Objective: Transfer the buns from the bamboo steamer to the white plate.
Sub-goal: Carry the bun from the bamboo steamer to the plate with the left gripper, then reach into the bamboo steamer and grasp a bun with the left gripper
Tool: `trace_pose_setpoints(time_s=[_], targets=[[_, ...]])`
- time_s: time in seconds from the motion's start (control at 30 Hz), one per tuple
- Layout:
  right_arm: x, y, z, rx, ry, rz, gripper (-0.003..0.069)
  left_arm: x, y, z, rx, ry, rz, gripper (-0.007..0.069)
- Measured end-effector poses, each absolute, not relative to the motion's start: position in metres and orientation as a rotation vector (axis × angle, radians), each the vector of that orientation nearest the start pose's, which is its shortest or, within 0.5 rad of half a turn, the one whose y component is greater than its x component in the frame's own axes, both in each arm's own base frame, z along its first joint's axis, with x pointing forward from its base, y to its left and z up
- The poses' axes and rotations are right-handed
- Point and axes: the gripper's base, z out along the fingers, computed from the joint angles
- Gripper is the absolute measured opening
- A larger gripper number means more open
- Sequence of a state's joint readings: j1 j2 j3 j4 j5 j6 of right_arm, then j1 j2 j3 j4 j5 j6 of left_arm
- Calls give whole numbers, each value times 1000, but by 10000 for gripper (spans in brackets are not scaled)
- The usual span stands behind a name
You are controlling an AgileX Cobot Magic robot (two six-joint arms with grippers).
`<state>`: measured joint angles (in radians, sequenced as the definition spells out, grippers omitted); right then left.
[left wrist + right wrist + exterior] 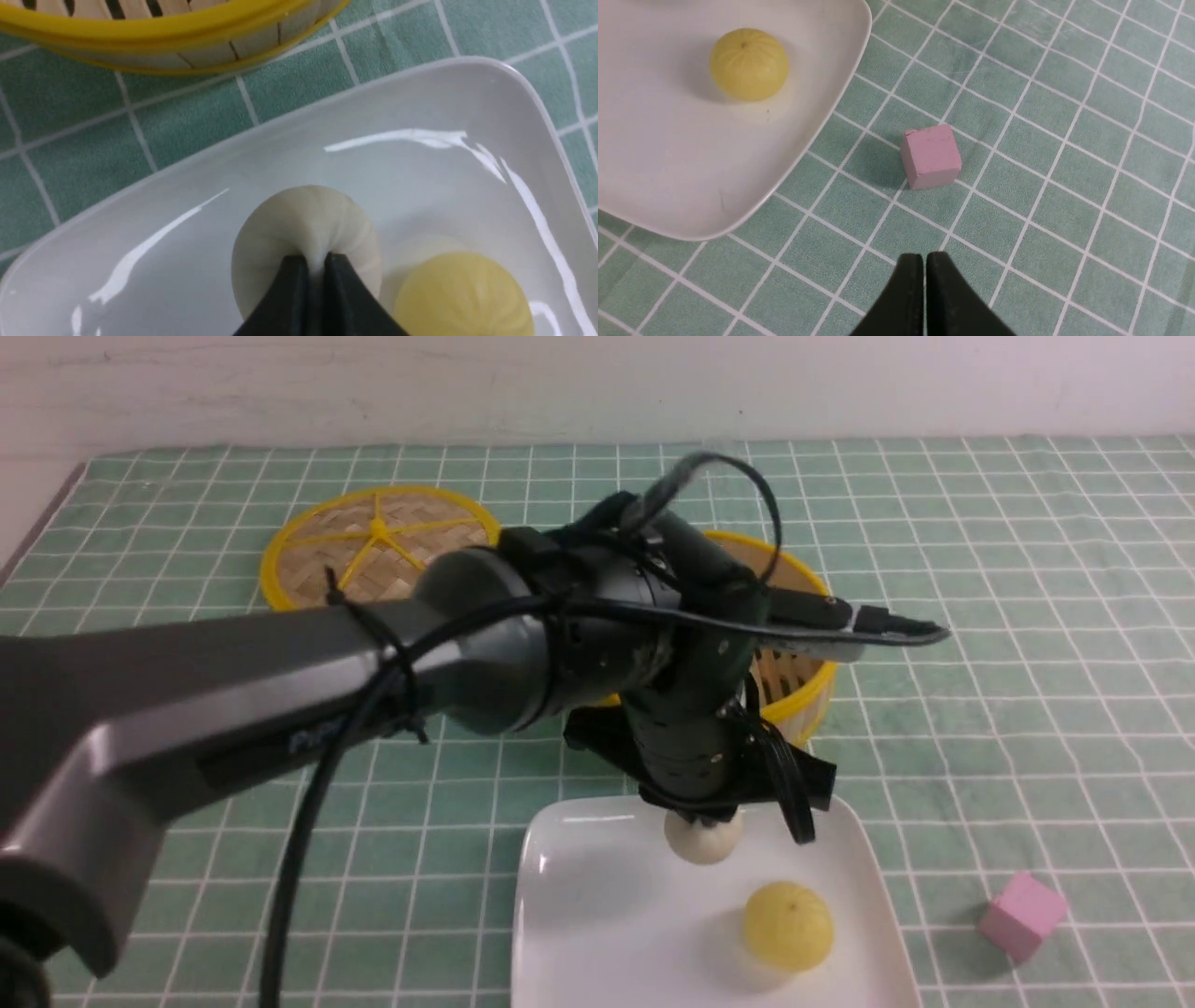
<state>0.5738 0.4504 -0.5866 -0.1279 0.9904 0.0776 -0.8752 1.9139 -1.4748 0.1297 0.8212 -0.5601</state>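
My left gripper (702, 816) (316, 262) is shut on the pleated top of a pale beige bun (705, 842) (299, 224), which is at the far edge of the white plate (597, 915) (420, 98); I cannot tell whether it touches the plate. A yellow bun (787, 926) (462, 294) (748, 64) lies on the plate beside it. The bamboo steamer (795, 683) (187, 32) stands just behind the plate, its inside mostly hidden by my left arm. A third bun is not visible. My right gripper (923, 259) is shut on nothing above the cloth.
A flat woven yellow-rimmed lid (373, 546) lies at the back left. A pink cube (1020, 913) (931, 156) sits on the green checked cloth, right of the plate, a little beyond my right gripper. My left arm crosses the middle of the front view.
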Motion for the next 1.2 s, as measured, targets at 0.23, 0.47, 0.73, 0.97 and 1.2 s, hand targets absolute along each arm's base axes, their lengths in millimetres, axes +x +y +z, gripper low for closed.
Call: trace_pose_setpoints(time_s=[0.23,0.47,0.73,0.97,1.2], targets=[[62,28,295,-599,2256,166,40,276,-316,202,474,2718,-207,179],[62,28,295,-600,2254,156,50,281,-320,223,450,2705,-201,414],[63,28,295,-601,2252,150,55,305,-316,280,417,2575,-104,260],[63,28,296,-599,2238,156,69,376,-277,298,137,2537,-193,1],[64,29,297,-597,2227,160,71,411,-265,273,163,2513,-201,35]])
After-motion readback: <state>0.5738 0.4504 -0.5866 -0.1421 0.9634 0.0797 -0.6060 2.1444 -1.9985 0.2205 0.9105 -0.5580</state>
